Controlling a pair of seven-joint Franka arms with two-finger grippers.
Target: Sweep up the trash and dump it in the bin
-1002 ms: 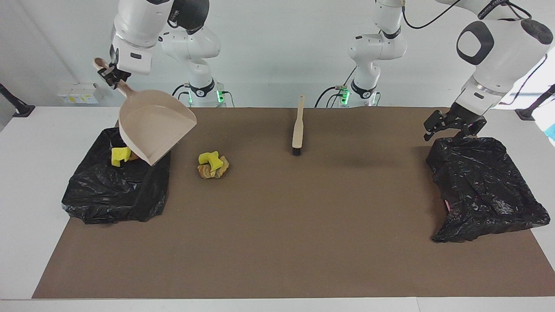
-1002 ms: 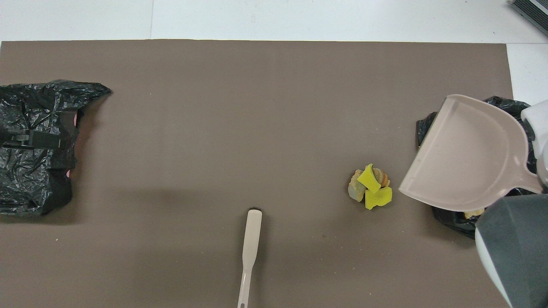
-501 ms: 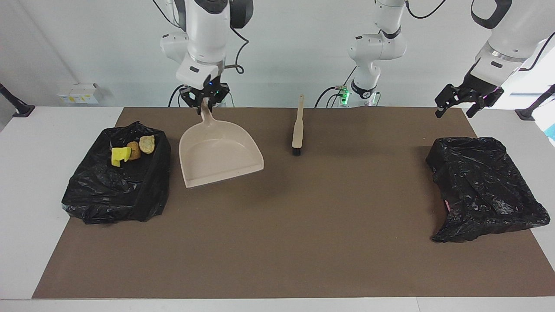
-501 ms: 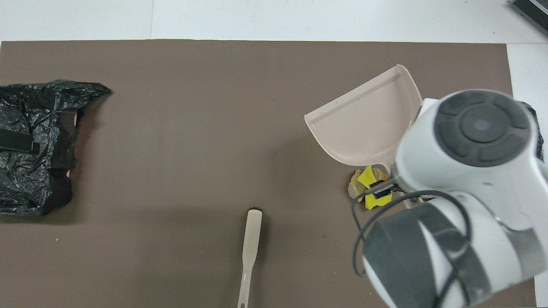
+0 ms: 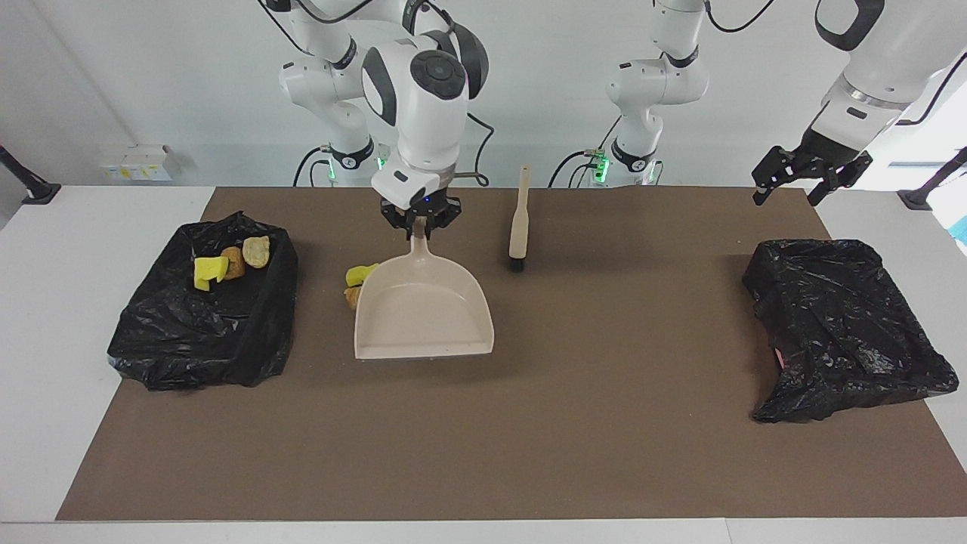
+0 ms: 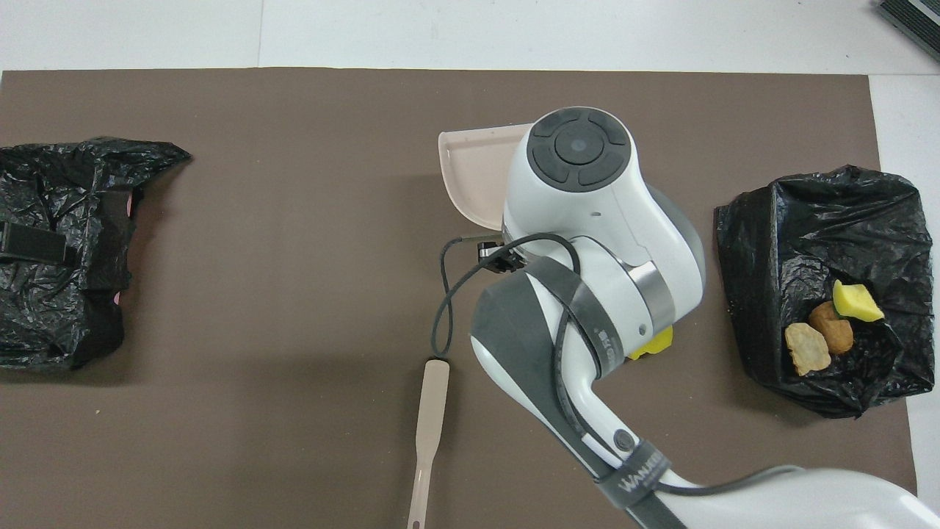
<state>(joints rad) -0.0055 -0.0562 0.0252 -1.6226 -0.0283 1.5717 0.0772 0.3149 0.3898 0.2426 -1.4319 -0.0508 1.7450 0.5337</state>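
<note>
Right gripper (image 5: pixel 420 220) clamped on the beige dustpan (image 5: pixel 423 313) handle, pan held above the brown mat (image 5: pixel 529 423), mouth away from the robots. Loose trash (image 5: pixel 357 278) on the mat on the bin (image 5: pixel 204 325) side; more pieces already in that bin. Brush (image 5: pixel 519 219) lies beside the pan. Left gripper (image 5: pixel 804 175) spread open, waiting above the second bin (image 5: pixel 846 332).

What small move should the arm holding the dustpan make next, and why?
Probably set the dustpan flat on the mat beside the leftover trash. The right gripper is shut on its handle; some pieces already lie in the bin, and the brush lies untouched. The left gripper waits open above the other bin.
</note>
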